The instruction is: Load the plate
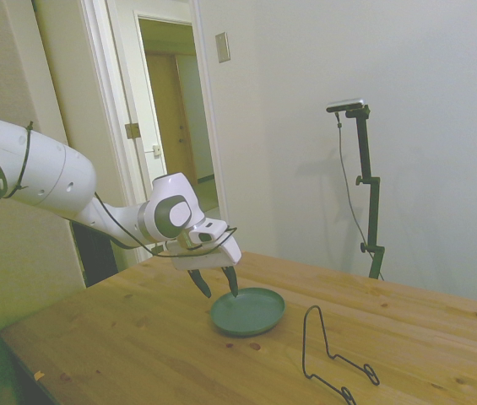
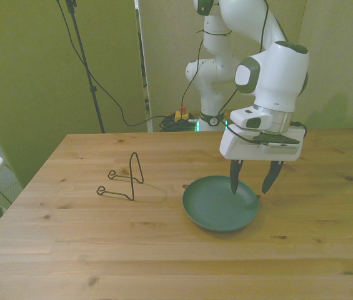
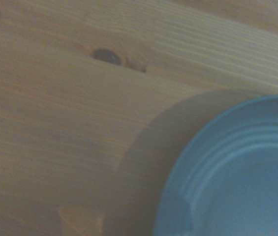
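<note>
A round, matte teal plate (image 2: 220, 204) with ridged rim lies bare on the grained wooden surface (image 2: 164, 256). The tool (image 2: 252, 184) is held open, straddling its rim, gripping nothing. A thin black wire rack (image 2: 124, 182) stands well apart.

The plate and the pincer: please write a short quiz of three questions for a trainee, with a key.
1. True or false: the pincer is shut on the plate.
2. Which lies flat on the table? A the plate; B a cup; C a book.
3. Fill in: in the front view, the wire rack stands to the plate's ____.

Key: 1 false, the fingers are spread, one over the plate's rim and one outside it. 2 A. 3 left.
</note>
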`<state>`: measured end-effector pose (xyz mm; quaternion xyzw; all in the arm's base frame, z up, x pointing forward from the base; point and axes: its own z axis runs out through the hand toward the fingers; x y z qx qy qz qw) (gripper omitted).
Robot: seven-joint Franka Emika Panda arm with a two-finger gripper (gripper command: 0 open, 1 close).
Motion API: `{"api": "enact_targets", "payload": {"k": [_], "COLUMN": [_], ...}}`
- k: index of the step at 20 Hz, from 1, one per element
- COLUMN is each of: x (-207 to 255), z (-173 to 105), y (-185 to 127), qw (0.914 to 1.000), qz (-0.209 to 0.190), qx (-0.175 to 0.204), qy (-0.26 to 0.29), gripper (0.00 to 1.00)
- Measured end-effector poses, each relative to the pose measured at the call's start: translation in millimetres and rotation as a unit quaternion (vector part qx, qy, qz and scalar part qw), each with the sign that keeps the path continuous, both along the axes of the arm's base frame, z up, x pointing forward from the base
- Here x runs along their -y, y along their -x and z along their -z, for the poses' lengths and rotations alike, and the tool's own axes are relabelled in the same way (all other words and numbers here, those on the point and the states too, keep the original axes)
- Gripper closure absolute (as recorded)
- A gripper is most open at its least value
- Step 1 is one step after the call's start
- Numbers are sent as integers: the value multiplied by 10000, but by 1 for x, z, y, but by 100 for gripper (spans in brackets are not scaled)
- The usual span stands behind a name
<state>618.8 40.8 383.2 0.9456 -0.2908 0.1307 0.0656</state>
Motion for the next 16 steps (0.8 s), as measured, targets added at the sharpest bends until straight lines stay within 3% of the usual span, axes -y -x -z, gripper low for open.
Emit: {"api": "enact_targets", "payload": {"k": [9,16], "x": [-21,-29], "z": [7,14], "y": [-6,-3], "qw": [9979,9969], "qz": [-215,-202], "qx": [154,368], "qy": [596,667], "gripper": [0,0]}}
